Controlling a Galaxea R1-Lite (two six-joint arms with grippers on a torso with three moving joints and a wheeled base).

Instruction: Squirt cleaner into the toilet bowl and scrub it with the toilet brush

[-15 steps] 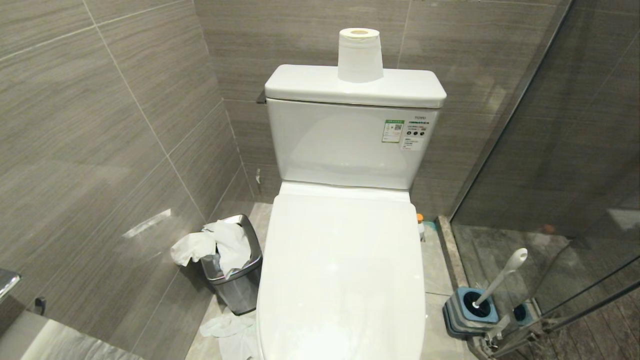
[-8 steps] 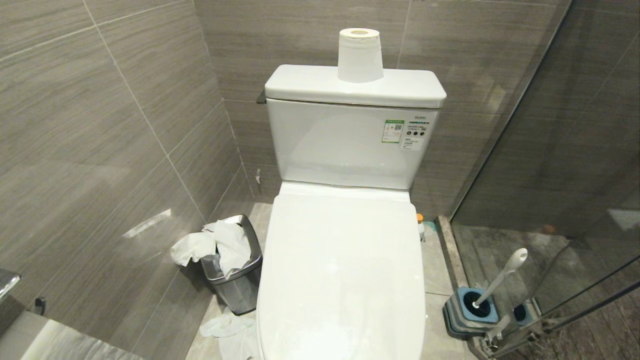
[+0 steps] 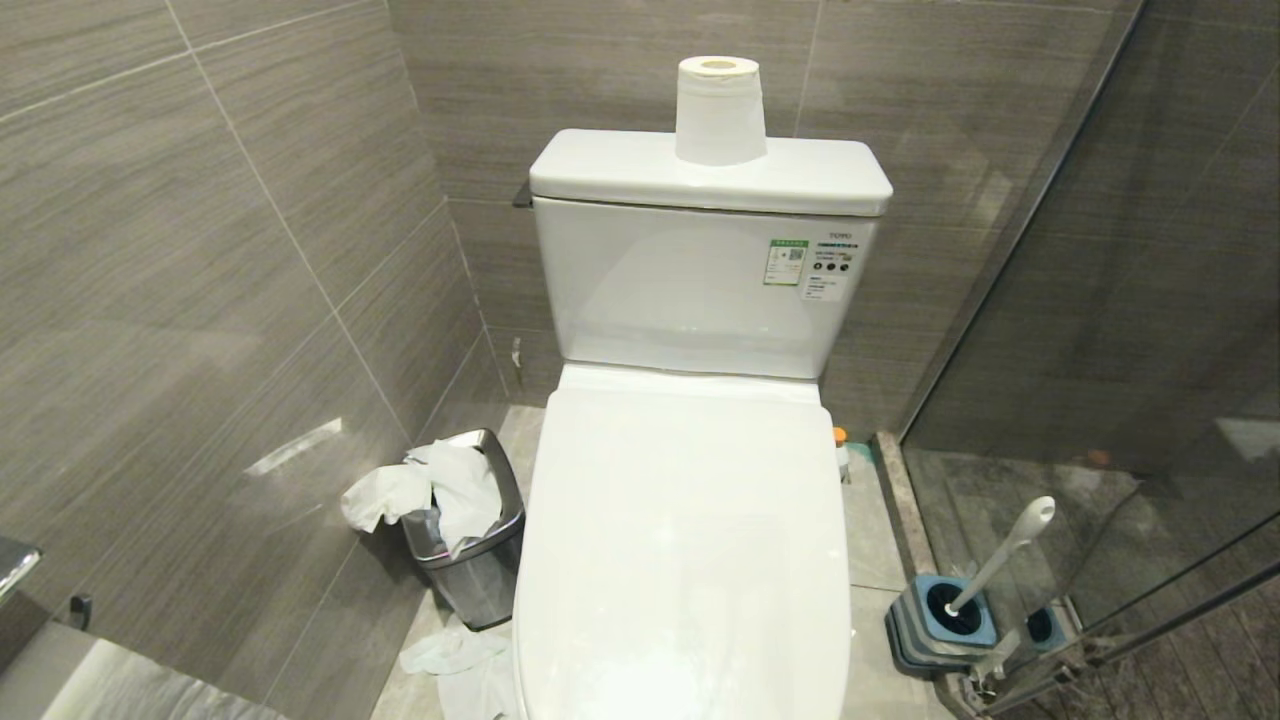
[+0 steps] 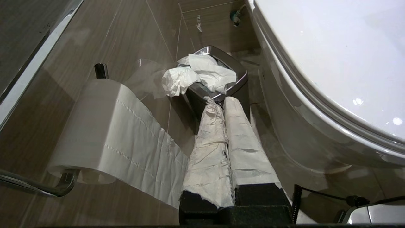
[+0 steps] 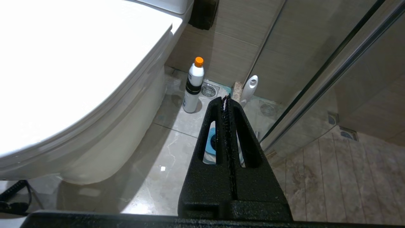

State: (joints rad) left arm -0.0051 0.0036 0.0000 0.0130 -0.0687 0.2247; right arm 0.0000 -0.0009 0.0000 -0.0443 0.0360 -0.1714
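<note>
The toilet bowl fills the middle of the head view with its white lid down, so the basin is hidden. No cleaner shows. A white bottle with an orange cap stands on the floor to the toilet's right; I cannot tell what it holds. The toilet brush leans in its square blue-grey holder by the glass. Both grippers are outside the head view. My left gripper, fingers wrapped in white tape, is shut and empty beside the toilet's left flank. My black right gripper is shut and empty above the holder.
A steel bin stuffed with paper stands left of the toilet, with more paper on the floor. A paper roll stands on the tank. A wall-mounted roll hangs near my left gripper. A glass partition closes off the right side.
</note>
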